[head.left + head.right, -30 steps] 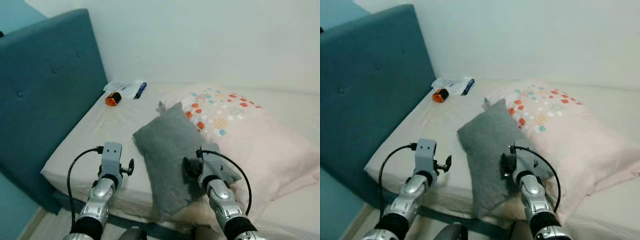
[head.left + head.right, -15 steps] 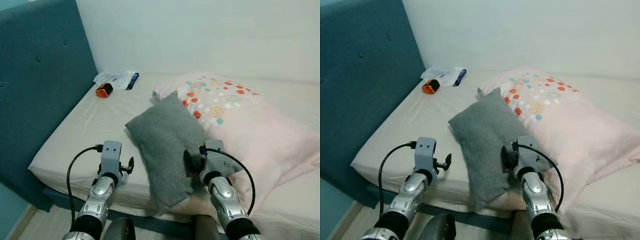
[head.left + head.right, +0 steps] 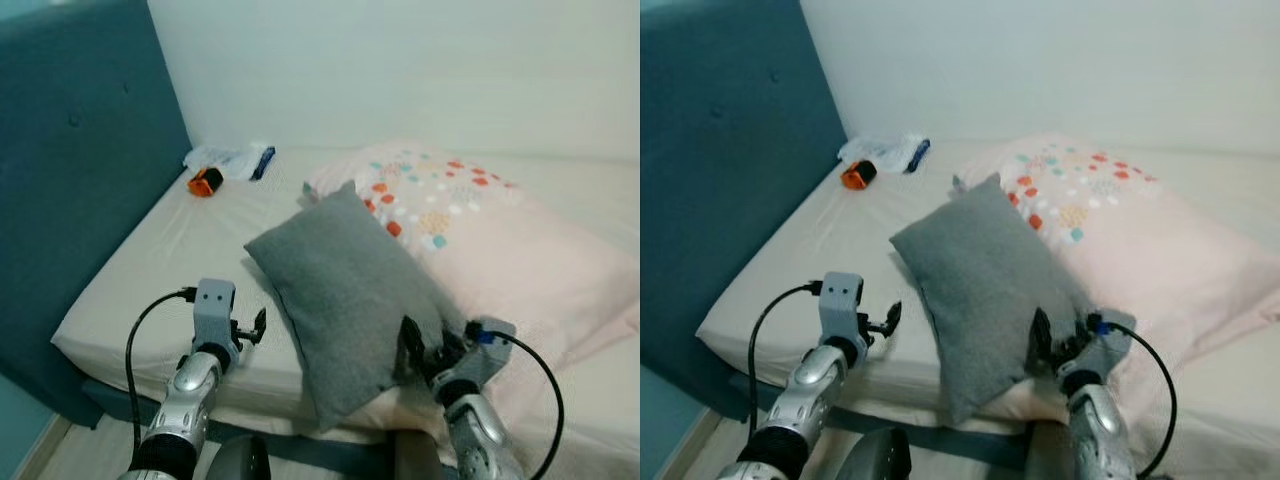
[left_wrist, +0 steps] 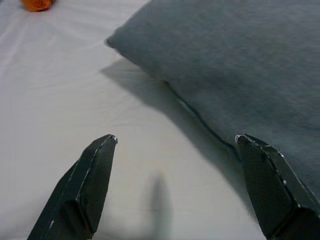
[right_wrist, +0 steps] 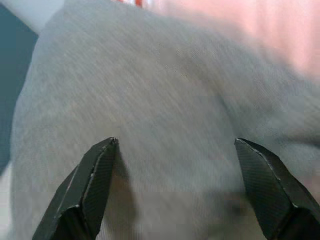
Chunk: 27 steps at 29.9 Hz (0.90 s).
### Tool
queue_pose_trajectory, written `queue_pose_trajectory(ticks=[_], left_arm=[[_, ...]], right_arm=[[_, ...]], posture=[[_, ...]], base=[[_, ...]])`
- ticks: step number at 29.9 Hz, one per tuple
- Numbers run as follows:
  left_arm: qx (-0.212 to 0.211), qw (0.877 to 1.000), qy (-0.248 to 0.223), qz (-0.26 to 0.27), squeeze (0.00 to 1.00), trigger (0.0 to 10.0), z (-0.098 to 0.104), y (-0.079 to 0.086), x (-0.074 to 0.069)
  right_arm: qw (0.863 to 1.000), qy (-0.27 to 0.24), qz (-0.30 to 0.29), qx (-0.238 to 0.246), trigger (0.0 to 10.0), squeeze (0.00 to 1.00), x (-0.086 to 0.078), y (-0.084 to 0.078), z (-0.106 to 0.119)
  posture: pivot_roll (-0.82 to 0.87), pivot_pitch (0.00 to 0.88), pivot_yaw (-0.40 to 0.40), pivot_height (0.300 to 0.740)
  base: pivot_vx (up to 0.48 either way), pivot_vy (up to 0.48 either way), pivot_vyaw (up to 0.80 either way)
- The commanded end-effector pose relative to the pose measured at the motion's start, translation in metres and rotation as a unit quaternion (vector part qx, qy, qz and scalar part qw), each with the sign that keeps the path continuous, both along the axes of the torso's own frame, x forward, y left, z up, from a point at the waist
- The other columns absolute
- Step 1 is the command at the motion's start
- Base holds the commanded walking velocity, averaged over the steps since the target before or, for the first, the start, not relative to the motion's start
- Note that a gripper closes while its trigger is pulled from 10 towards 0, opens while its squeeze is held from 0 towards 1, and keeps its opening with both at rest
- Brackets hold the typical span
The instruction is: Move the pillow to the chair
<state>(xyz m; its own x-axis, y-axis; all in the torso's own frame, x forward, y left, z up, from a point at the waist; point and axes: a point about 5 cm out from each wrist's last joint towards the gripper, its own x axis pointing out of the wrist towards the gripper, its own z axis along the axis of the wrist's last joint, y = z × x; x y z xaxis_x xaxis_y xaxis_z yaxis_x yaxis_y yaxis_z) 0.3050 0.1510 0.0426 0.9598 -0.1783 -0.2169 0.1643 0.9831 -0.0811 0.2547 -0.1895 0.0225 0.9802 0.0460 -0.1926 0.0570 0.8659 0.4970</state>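
Observation:
A grey pillow [image 3: 345, 290] lies slanted on the bed, leaning on a larger pink pillow [image 3: 510, 255] with coloured dots. My left gripper [image 4: 175, 142] is open over the sheet, just left of the grey pillow [image 4: 235, 65] and apart from it. My right gripper [image 5: 175, 145] is open too, and the grey pillow [image 5: 165, 100] fills the space in front of its fingers. In the head views the right gripper [image 3: 425, 355] sits at the pillow's lower right side, the left gripper [image 3: 250, 328] near the bed's front edge.
A tall teal headboard [image 3: 70, 190] borders the bed [image 3: 160, 265] on the left, a pale wall stands behind. An orange object [image 3: 204, 182] and a plastic packet [image 3: 228, 158] lie at the far left corner of the mattress.
My right arm has swung to the right and turned in toward the grey pillow's lower right side. The camera shifted slightly. The left arm barely moved.

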Motion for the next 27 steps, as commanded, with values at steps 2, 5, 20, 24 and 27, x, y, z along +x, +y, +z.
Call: queue_pose_trajectory(ticks=[2, 5, 20, 24, 27], left_arm=[[-0.004, 1.0, -0.006, -0.006, 0.0, 10.0, 0.002, 0.006, -0.001], [0.0, 1.0, -0.013, -0.029, 0.0, 10.0, 0.004, 0.003, -0.002], [0.005, 0.998, -0.02, -0.064, 0.0, 10.0, 0.005, -0.005, -0.005], [0.003, 0.998, -0.018, -0.062, 0.0, 10.0, 0.005, -0.005, -0.004], [0.001, 0.998, -0.019, -0.062, 0.0, 10.0, 0.006, -0.006, -0.004]], right_arm=[[0.998, 0.035, 0.006, 0.055, 10.0, 0.0, -0.013, 0.004, -0.012], [0.996, 0.043, 0.013, 0.077, 10.0, 0.0, -0.019, 0.004, -0.014], [0.991, 0.042, 0.068, 0.103, 10.0, 0.0, -0.019, 0.01, -0.018], [0.991, 0.004, 0.089, 0.103, 10.0, 0.0, 0.001, 0.016, -0.003], [0.989, -0.014, 0.109, 0.098, 10.0, 0.0, 0.01, 0.021, 0.004]], posture=[[-0.09, 0.038, 0.065, 0.568], [-0.09, 0.038, 0.062, 0.568], [-0.08, 0.039, 0.07, 0.568], [-0.08, 0.037, 0.078, 0.568], [-0.08, 0.036, 0.076, 0.568]], base=[[0.0, 0.0, 0.0], [0.0, 0.0, 0.0], [0.0, 0.0, 0.0], [0.0, 0.0, 0.0], [0.0, 0.0, 0.0]])
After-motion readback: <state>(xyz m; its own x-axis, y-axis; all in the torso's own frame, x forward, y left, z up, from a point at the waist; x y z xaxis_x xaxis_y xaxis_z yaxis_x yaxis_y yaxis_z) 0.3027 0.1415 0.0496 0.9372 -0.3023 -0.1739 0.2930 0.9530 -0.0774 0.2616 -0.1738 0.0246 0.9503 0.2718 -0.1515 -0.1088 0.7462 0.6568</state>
